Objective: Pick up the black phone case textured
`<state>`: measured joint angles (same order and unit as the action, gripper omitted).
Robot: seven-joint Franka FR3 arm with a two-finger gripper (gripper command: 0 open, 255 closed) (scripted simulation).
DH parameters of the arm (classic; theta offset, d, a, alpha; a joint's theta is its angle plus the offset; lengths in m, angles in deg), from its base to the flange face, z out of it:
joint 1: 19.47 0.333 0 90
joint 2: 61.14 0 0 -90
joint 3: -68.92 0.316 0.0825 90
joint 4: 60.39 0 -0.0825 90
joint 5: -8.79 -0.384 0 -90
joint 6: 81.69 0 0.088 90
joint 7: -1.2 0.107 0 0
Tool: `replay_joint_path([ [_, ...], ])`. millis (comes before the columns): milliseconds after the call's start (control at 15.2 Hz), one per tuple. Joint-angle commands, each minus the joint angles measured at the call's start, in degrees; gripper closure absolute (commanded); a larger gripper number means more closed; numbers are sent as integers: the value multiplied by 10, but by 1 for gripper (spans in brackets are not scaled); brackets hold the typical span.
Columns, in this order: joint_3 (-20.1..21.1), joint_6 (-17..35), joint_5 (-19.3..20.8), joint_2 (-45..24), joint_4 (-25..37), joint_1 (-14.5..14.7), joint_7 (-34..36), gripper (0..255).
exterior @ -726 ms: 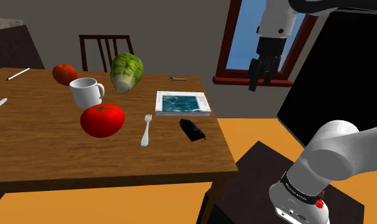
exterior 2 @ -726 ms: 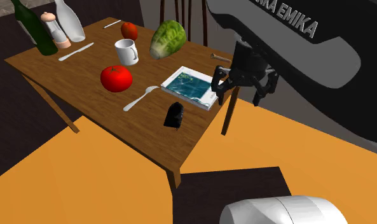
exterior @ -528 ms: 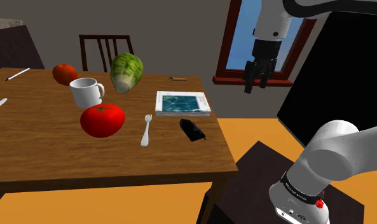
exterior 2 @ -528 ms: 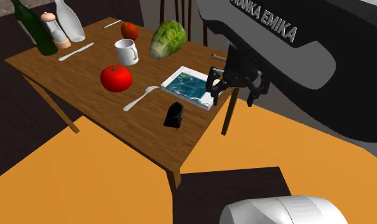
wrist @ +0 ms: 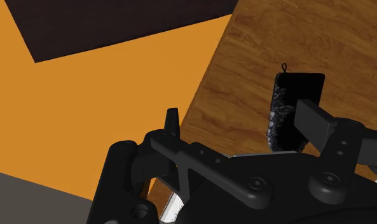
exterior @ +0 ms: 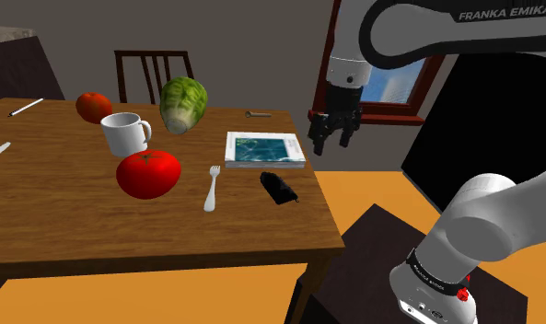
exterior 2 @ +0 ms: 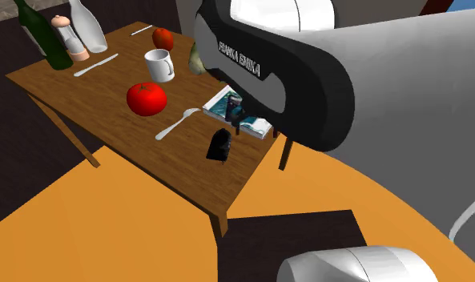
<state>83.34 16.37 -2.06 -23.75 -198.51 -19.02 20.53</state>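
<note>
The black case [exterior: 279, 188] lies flat on the wooden tabletop [exterior: 123, 230], near its edge at the shoulder view's right, just in front of the book [exterior: 264, 149] but not touching it. A fork [exterior: 212, 187] lies to its left in that view, then a tomato [exterior: 148, 173]. The hand [exterior: 333, 140] hangs above the tabletop's edge, right of the book, fingers spread, grasping nothing. In the wrist view the case [wrist: 294, 111] shows past one finger [wrist: 314, 121], untouched

"FRANKA EMIKA" on the arm [exterior: 427, 28]
</note>
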Motion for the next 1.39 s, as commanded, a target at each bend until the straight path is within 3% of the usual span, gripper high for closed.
replay_joint_path([
  [0,22,40,-7,-26,-3,0,24,0],
  [330,79,131,-7,-111,12,-5,91,0],
  [660,130,207,20,-206,45,-18,163,0],
  [1254,140,270,27,-234,8,-19,170,0],
  [1320,140,270,27,-234,9,-19,171,255],
])
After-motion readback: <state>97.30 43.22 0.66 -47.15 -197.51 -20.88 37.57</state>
